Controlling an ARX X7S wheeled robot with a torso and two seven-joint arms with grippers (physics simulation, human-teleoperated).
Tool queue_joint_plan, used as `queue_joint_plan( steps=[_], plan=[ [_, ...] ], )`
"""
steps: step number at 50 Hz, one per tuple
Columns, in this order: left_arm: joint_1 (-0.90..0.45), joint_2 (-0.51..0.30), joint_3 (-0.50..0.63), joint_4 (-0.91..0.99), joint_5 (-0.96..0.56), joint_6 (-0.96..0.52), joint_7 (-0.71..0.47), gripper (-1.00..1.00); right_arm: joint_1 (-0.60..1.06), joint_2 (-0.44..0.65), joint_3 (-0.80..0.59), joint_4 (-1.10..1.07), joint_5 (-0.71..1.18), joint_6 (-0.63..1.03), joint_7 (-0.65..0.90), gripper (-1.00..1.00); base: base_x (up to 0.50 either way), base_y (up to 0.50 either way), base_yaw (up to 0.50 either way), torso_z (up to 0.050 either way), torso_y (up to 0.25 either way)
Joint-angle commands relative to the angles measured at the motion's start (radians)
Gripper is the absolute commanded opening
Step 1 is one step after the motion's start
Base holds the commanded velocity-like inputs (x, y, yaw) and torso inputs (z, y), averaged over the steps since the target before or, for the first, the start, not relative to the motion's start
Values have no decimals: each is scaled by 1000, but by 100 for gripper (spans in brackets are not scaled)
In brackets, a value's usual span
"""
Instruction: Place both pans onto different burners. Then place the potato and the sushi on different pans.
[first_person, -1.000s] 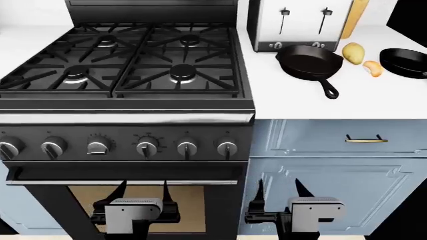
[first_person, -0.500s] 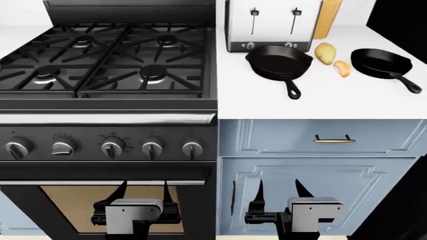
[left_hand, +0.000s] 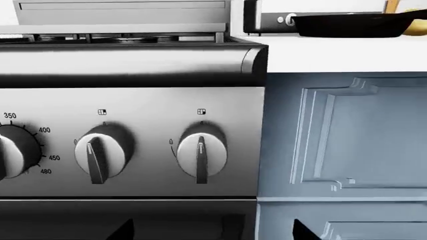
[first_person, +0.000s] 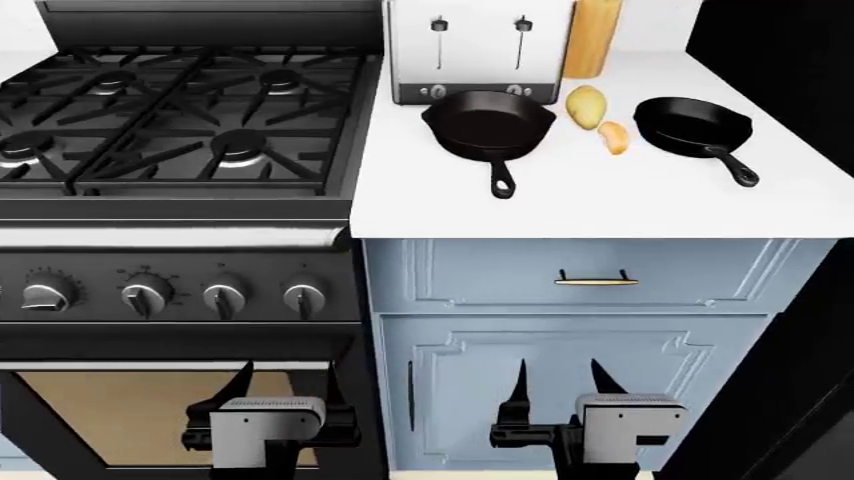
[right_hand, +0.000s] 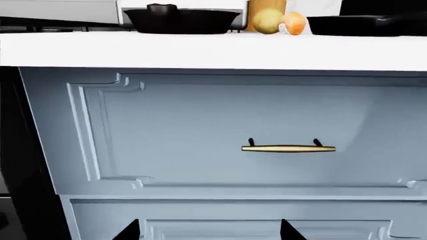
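Two black pans sit on the white counter (first_person: 561, 210) right of the stove. The deeper pan (first_person: 487, 122) stands before the toaster, its handle toward the front. The other pan (first_person: 691, 118) is farther right, its long handle pointing front-right. The yellowish potato (first_person: 585, 107) and the small orange sushi (first_person: 614, 137) lie between them. The burners (first_person: 240, 148) are bare. My left gripper (first_person: 284, 385) is open and empty, low before the oven. My right gripper (first_person: 555, 385) is open and empty before the blue cabinet. The right wrist view shows the deep pan (right_hand: 180, 21), potato (right_hand: 267, 20), sushi (right_hand: 292, 23) and the other pan (right_hand: 360, 25).
A silver toaster (first_person: 474, 50) and a tan bottle (first_person: 591, 40) stand at the counter's back. Stove knobs (first_person: 224, 298) line the front panel. A drawer with a brass handle (first_person: 594, 280) is under the counter. A dark wall (first_person: 787, 60) bounds the right side.
The whole scene has slid left in the head view, so the robot has shifted right toward the counter. Both grippers keep the same low, open pose.
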Motion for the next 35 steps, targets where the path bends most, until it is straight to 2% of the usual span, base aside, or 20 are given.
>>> queue_joint_plan(
  steps=[1,35],
  plan=[
    [-1,-9,11,2,-8,-2,-11,100,2,9,-11,0,8,4,14,100,0,-332,0,0,0],
    [-3,-29,35,0,-30,7,-36,100,5,30,-37,2,29,-5,40,100,0,-344,0,0,0]
  ],
)
